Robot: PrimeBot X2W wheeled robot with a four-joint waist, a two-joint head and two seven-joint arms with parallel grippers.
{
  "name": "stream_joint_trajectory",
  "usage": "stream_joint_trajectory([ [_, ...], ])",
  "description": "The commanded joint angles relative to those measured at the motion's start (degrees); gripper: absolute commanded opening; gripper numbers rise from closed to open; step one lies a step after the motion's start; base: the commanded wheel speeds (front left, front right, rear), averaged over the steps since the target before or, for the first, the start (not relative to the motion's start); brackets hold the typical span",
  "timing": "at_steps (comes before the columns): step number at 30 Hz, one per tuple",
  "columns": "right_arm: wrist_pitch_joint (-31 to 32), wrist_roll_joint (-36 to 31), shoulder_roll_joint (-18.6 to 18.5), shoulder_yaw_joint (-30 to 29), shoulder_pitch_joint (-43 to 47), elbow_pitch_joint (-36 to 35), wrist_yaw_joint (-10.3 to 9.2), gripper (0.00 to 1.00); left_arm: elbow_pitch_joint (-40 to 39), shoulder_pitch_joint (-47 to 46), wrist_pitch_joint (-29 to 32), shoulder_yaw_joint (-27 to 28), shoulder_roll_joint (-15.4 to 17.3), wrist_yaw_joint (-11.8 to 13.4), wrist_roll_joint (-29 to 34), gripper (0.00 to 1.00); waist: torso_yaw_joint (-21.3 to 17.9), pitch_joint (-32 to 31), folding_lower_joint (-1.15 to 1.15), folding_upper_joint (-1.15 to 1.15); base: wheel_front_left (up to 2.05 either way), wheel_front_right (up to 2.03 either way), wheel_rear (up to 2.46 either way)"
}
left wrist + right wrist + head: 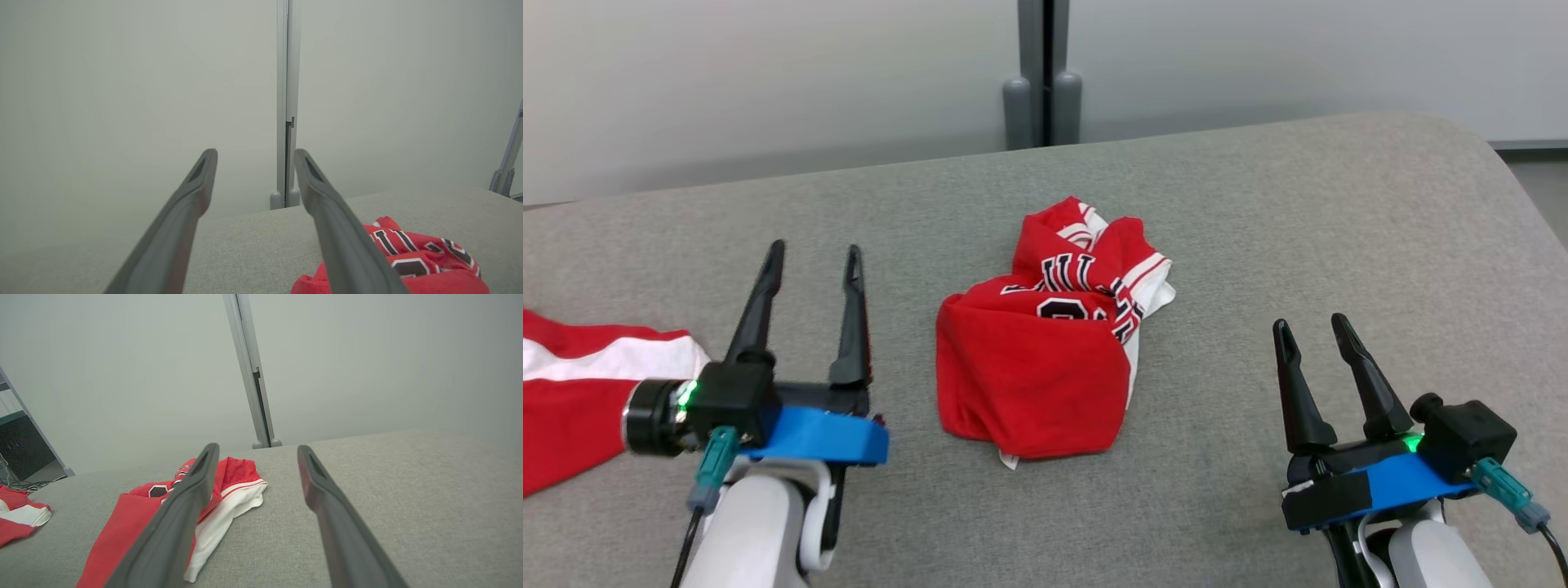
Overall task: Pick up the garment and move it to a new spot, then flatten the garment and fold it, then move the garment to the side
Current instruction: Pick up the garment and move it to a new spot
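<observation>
Far left: second red garment (572,392) with a white stripe, lying flat, partly cut off by the edge of the head view. Left gripper (814,249) just beside it, fingers spread, nothing between them. Centre of the grey table (1298,229): the garment (1029,376), a red jersey, crumpled in a heap (white trim, dark lettering and part of a number on top), touching neither gripper. Right gripper (1312,322) well to its right, also spread and empty. Count: two garments, two grippers.
</observation>
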Motion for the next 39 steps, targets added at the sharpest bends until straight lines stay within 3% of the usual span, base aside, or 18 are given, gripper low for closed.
stream_joint_trajectory([
  [1,-0.2,-0.6,-0.1,-0.3,0.7,0.1,0.03,1.0,-0.7,1.7,-0.2,1.2,0.3,0.2,0.7,1.0,0.7,-0.3,0.01,0.0,0.0,0.0,0.0],
  [16,-0.2,-2.9,-0.1,-2.9,4.1,0.9,0.03,1.0,-3.5,11.9,-0.2,8.6,-1.7,-1.9,3.9,1.0,5.3,-4.3,0.01,0.0,0.0,0.0,0.0],
  [39,-0.2,-5.1,-0.1,-4.1,6.3,2.0,0.03,1.0,-1.2,14.8,-0.2,12.3,-3.7,-4.2,5.5,1.0,5.3,-5.7,0.01,0.0,0.0,0.0,0.0],
])
